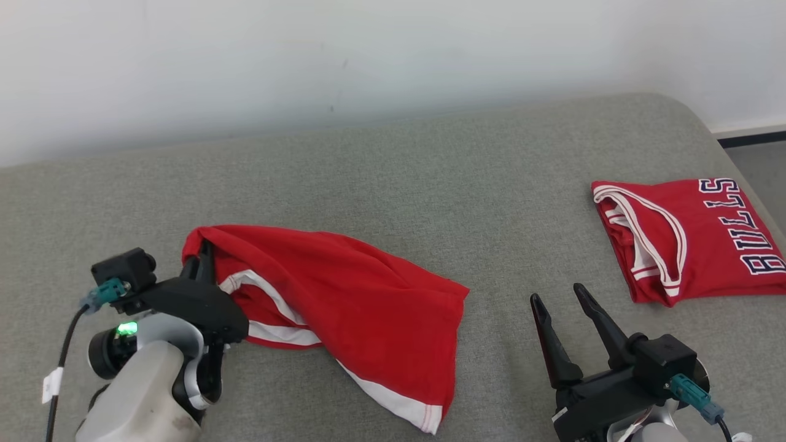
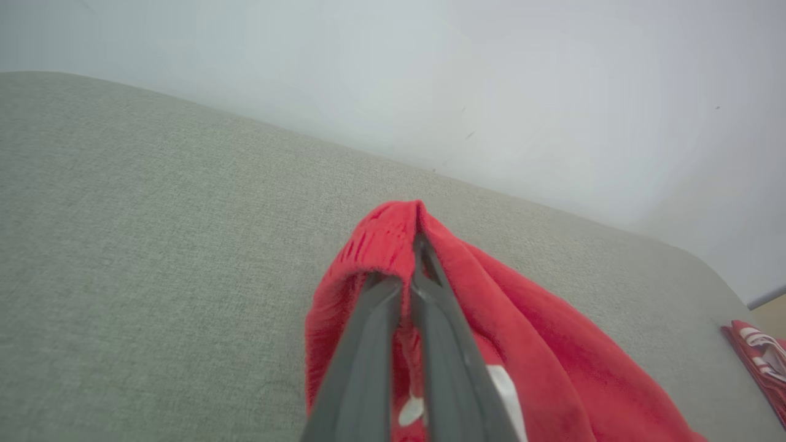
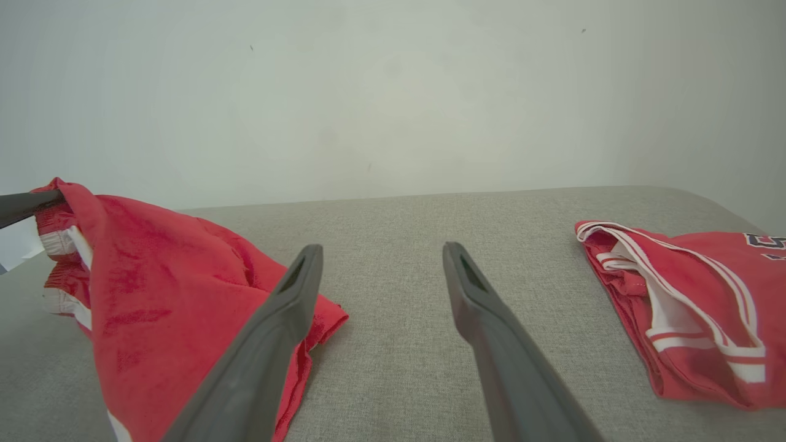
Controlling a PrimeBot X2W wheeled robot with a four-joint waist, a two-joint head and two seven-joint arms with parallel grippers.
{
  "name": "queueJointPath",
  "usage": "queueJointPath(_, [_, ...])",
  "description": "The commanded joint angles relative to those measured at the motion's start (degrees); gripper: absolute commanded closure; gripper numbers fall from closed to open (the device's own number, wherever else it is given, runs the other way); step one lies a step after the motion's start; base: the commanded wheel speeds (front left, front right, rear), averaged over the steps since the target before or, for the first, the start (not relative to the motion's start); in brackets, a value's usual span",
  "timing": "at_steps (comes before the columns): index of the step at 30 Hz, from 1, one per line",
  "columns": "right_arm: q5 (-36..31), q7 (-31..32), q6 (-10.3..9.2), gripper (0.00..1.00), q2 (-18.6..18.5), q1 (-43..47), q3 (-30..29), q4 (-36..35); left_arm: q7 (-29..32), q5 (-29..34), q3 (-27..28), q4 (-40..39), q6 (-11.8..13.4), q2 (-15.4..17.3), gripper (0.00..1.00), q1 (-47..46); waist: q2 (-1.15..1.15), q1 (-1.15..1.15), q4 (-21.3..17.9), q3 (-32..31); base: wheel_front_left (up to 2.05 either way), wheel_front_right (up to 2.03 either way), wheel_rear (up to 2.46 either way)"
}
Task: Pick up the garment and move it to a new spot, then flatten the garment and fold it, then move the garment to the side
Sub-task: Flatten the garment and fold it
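Observation:
The garment (image 1: 350, 301) is a pair of red shorts with white trim, lying crumpled at the left of the grey padded surface (image 1: 393, 184). Its left end is lifted into a peak. My left gripper (image 1: 202, 252) is shut on that peak; in the left wrist view the two fingers pinch the red waistband (image 2: 393, 236). The right wrist view shows the garment (image 3: 159, 294) at the left. My right gripper (image 1: 557, 294) stands open to the right of the garment, apart from it, with nothing between its fingers (image 3: 301, 294).
A folded red jersey (image 1: 688, 236) with white trim and "BULLS" lettering lies at the far right, near the surface's rounded edge; it also appears in the right wrist view (image 3: 681, 307). A pale wall (image 1: 368, 61) runs behind the surface. Bare grey fabric separates the two red pieces.

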Motion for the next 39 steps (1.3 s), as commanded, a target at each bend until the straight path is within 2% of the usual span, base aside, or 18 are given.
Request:
queueJointPath(1, [0.4, -0.2, -0.13, 0.00, -0.4, -0.4, -0.1, 0.0, -0.6, 0.2, 0.5, 1.0, -0.5, 0.3, 1.00, -1.1, 0.00, 0.00, -0.8, 0.8, 0.00, 0.00, 0.00])
queueJointPath(5, [0.4, -0.2, -0.13, 0.00, -0.6, -0.9, -0.4, -0.1, -1.5, 1.0, 1.0, 3.9, -1.5, -0.1, 1.00, -2.9, 0.00, 0.00, -1.1, 1.4, 0.00, 0.00, 0.00])
queueJointPath(6, [0.4, -0.2, -0.13, 0.00, -0.6, -0.9, -0.4, -0.1, -1.7, 1.5, 0.9, 4.6, -1.6, -0.1, 0.65, -3.3, 0.00, 0.00, -1.1, 1.5, 0.00, 0.00, 0.00])
queueJointPath(7, [0.4, -0.2, -0.13, 0.00, -0.6, -0.9, -0.4, -0.1, -1.8, 1.8, 0.7, 5.5, -1.8, -0.3, 0.00, -3.6, 0.00, 0.00, -1.0, 1.6, 0.00, 0.00, 0.00])
queueJointPath(12, [0.3, -0.2, -0.13, 0.00, -0.3, -0.7, -0.5, 0.0, -2.2, 2.8, 1.1, 7.1, -2.9, -1.4, 0.00, -2.7, 0.00, 0.00, 0.1, 1.4, 0.00, 0.00, 0.00])
queueJointPath(15, [0.3, -0.2, -0.13, 0.00, -0.3, -0.1, -0.8, 0.1, -2.3, 4.1, 2.4, 5.2, -4.1, -2.0, 0.00, -1.1, 0.00, 0.00, 1.2, 0.9, 0.00, 0.00, 0.00])
queueJointPath(26, [0.9, -0.2, -0.13, 0.00, -0.8, 1.5, 0.3, 1.1, -2.3, 16.7, 13.5, -12.8, -6.9, -3.6, 0.00, 15.3, 0.00, 0.00, 4.2, -2.0, 0.00, 0.00, 0.00])
queueJointPath(33, [1.7, -0.2, -0.14, 0.00, -1.3, 2.8, 1.5, 2.0, -2.3, 25.5, 19.9, -25.8, -10.3, -6.3, 0.00, 27.1, 0.00, 0.00, 5.4, -3.6, 0.00, 0.00, 0.00])
queueJointPath(39, [2.1, -0.2, -0.14, 0.00, -1.4, 3.3, 2.3, 2.9, -2.3, 32.5, 25.0, -33.3, -12.9, -8.1, 0.00, 35.2, 0.00, 0.00, 6.0, -4.4, 0.00, 0.00, 0.00])
